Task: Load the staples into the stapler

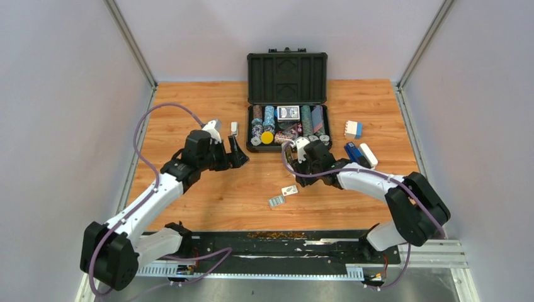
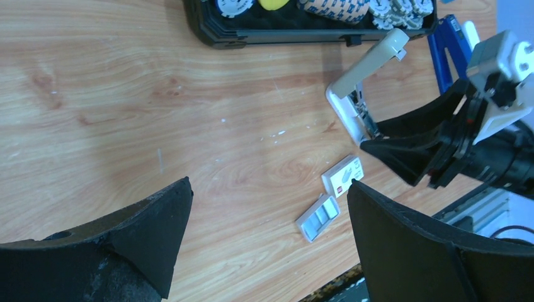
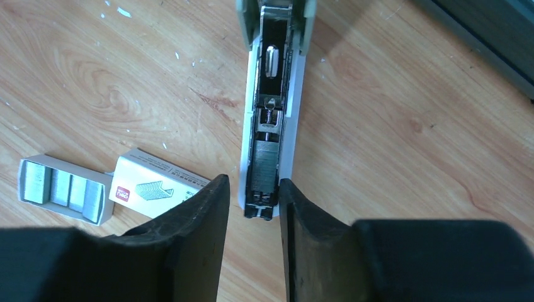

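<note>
Beside the stapler (image 3: 267, 126), lying hinged open on the desk (image 3: 409, 126) with its channel bared for loading, the staples (image 3: 60, 189) are waiting uncovered. The right hand (image 3: 254, 182) is straddling the stapler's end narrowly, perhaps steadying it, though I cannot tell whether it is gripping. The left hand (image 2: 269, 185) is hovering wide and empty.

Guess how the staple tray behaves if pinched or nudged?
Probably light: the staple tray is thin card, so a nudge likely slides it across the table. It's open-topped, so tilting may spill the staple strips. Those thin strips likely snap if pinched hard.
</note>
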Controlling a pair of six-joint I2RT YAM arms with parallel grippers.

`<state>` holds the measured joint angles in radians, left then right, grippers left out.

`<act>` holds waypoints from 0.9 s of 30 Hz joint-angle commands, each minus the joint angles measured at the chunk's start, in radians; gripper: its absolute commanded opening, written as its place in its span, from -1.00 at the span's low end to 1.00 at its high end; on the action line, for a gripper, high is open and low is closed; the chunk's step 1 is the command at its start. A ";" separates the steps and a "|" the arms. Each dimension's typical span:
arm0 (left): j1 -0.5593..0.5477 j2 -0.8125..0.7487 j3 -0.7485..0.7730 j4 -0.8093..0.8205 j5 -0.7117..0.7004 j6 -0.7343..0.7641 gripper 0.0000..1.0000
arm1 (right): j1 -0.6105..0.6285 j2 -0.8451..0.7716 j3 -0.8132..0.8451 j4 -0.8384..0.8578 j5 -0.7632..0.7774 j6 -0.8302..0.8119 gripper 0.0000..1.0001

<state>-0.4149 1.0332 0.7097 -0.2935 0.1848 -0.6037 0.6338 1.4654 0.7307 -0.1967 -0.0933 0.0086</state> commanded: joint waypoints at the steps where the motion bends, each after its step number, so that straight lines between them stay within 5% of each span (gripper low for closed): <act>1: -0.015 0.077 0.057 0.148 0.041 -0.107 1.00 | 0.019 0.011 -0.027 0.100 0.017 -0.003 -0.36; 11: -0.063 0.320 0.112 0.429 0.112 -0.165 0.98 | 0.030 -0.021 -0.078 0.187 -0.084 -0.057 -0.76; 18: -0.076 0.447 0.137 0.585 0.161 -0.168 0.92 | 0.032 -0.017 -0.110 0.266 -0.114 -0.066 -0.80; 27: -0.125 0.589 0.232 0.572 0.153 -0.173 0.65 | 0.032 0.008 -0.121 0.298 -0.127 -0.068 -0.80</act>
<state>-0.5159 1.5879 0.8989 0.2337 0.3313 -0.7731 0.6563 1.4643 0.6212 0.0299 -0.1726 -0.0547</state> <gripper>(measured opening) 0.858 0.221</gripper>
